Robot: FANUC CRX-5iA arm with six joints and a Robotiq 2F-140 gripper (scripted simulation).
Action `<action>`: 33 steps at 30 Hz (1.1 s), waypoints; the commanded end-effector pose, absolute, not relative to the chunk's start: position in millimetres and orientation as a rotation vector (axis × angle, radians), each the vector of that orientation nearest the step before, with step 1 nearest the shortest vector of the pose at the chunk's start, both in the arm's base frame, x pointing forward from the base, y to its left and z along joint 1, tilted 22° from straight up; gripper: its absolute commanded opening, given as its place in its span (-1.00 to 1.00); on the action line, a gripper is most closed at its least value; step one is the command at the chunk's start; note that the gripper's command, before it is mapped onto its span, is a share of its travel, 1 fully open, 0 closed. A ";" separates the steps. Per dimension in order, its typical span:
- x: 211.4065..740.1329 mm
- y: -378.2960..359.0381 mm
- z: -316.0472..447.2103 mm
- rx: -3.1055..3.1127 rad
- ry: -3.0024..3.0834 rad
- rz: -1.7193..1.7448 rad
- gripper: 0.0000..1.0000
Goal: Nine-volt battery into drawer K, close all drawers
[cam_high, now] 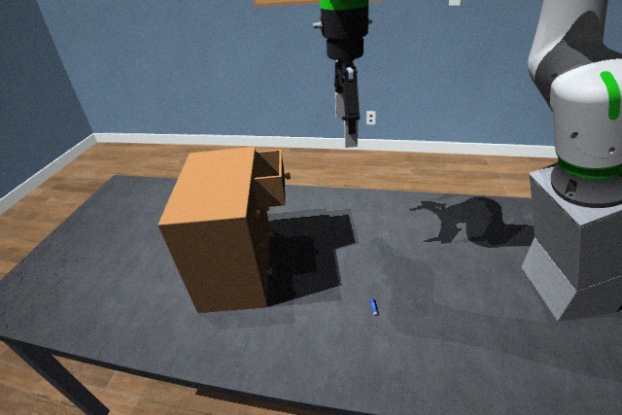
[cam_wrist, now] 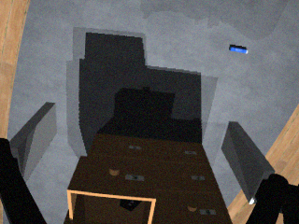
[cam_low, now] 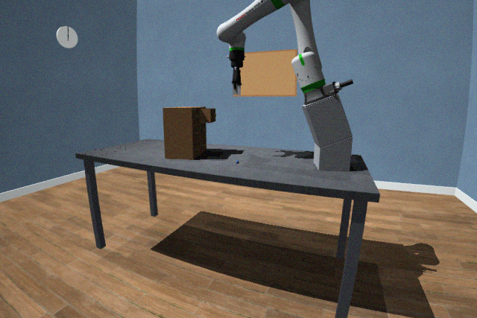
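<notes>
The small wooden chest [cam_high: 221,224] stands on the left half of the grey table. One top drawer [cam_high: 271,171] is pulled partly out; the other drawers sit flush. The drawer marks are too small to read. In the wrist view the open drawer [cam_wrist: 112,208] holds a small dark thing [cam_wrist: 129,204] that I cannot identify. A small blue object [cam_high: 373,306] lies on the table in front of the chest, to its right. My gripper [cam_high: 350,138] is open and empty, pointing down, high above the table in front of the open drawer. It also shows in the exterior view [cam_low: 235,91].
The robot's grey base [cam_high: 577,244] stands at the table's right side. The chest casts a dark shadow [cam_high: 306,250] on the table in front of its drawers. A cork board [cam_low: 265,72] hangs on the back wall.
</notes>
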State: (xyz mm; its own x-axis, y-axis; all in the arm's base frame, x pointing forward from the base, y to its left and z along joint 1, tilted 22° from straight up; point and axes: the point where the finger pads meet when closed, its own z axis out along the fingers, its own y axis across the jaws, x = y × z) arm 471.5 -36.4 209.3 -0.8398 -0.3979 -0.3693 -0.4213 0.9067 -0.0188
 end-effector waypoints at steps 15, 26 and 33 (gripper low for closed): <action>436.4 -69.7 186.2 -0.606 2.700 0.097 1.00; 410.0 -94.7 168.7 -0.610 2.700 0.103 1.00; 406.7 -97.7 166.5 -0.610 2.700 0.104 1.00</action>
State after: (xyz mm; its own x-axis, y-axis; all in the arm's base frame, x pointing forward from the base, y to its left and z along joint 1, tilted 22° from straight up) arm 406.7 -97.4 166.4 -0.8382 -0.4013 -0.3694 -0.4284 0.9035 -0.0093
